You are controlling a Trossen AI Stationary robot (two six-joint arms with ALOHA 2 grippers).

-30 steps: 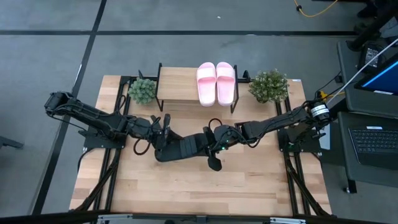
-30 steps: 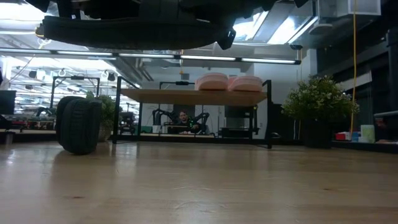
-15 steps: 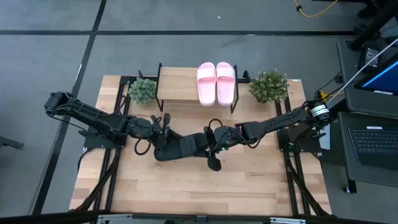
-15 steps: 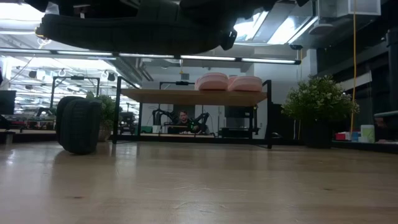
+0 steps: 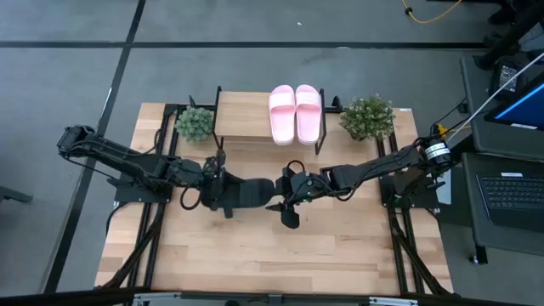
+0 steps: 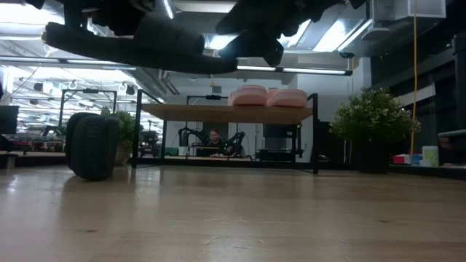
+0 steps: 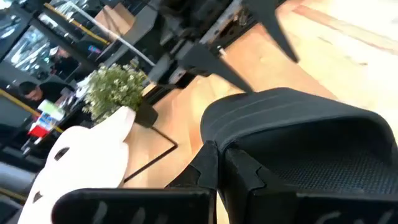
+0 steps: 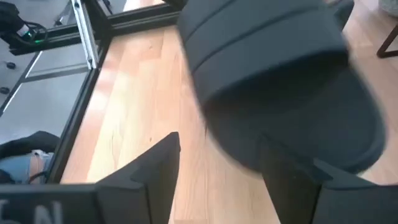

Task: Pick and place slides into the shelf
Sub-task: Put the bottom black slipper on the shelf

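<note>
right hand (image 5: 280,206) has spread apart, freeing the black slide (image 5: 246,192) clamped by left hand (image 5: 223,194).

two dark jointed arms, looped black cables

Even overhead light falls on the pale wooden bench (image 5: 340,246); ceiling strip lights (image 6: 291,70) glare at the low view's top; the black rubber slide (image 8: 280,81) is motion-blurred in the right wrist view.
</note>
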